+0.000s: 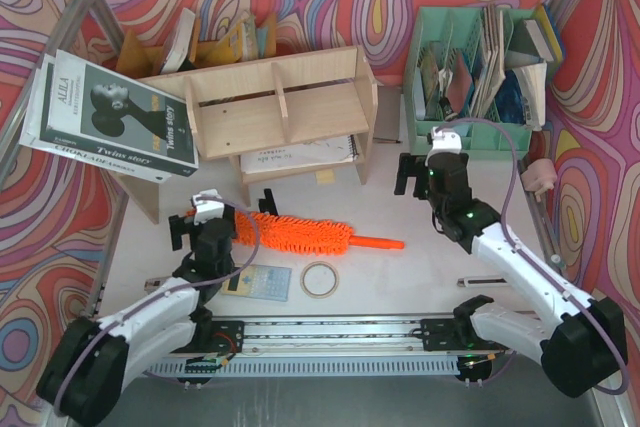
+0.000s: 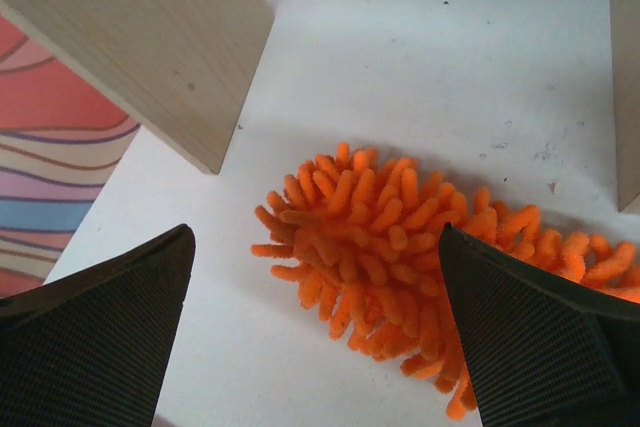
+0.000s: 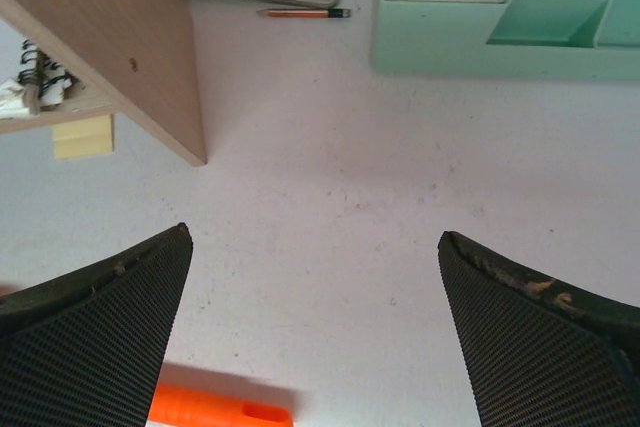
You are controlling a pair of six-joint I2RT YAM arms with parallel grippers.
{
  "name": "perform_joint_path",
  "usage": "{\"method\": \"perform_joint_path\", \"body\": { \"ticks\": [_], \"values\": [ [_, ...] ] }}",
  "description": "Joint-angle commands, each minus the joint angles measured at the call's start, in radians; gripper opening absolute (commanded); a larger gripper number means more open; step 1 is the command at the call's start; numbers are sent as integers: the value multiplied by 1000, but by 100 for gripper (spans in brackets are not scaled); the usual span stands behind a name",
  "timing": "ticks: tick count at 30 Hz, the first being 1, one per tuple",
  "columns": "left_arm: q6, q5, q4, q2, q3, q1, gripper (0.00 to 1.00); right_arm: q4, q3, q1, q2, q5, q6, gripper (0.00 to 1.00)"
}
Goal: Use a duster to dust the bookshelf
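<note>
Flat on the white table (image 1: 430, 267) lies the duster (image 1: 300, 232), just in front of the bookshelf (image 1: 280, 107), its fluffy orange head to the left and its slim handle pointing right. The left gripper (image 1: 222, 215) hangs over the left tip of the head with its jaws spread wide, one beyond the tip and the other over the fibres, and grips nothing; its wrist view shows the duster (image 2: 400, 247) between the pads and a pale-wood panel of the bookshelf (image 2: 130, 37) beyond. The right gripper (image 1: 425, 175) is likewise wide open and empty, above bare table between the shelf's right side panel (image 3: 110, 27) and the mint-green organiser (image 3: 440, 47); the end of the duster handle (image 3: 220, 409) shows at the lower edge of that view. A pencil (image 3: 305, 13) lies near the organiser. A tape roll (image 1: 319, 279) and a calculator (image 1: 258, 281) sit nearer the arm bases, and a large book (image 1: 110, 117) leans at the shelf's left end.
</note>
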Motion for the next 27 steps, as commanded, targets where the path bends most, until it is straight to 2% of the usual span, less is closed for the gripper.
{"method": "perform_joint_path", "body": {
  "ticks": [1,4,7,11,27],
  "values": [
    [139,112,328,105,-34,42,99,42,12,-29,4,50,-13,99],
    [145,220,376,185,-19,105,98,54,7,-47,9,49,-14,99],
    [154,269,439,258,-1,154,99,65,0,-59,15,42,-8,99],
    [151,336,433,324,40,203,99,66,-9,-64,21,36,-3,99],
    [116,563,476,392,70,341,99,61,-28,-75,-9,34,-14,99]
  ]
}}
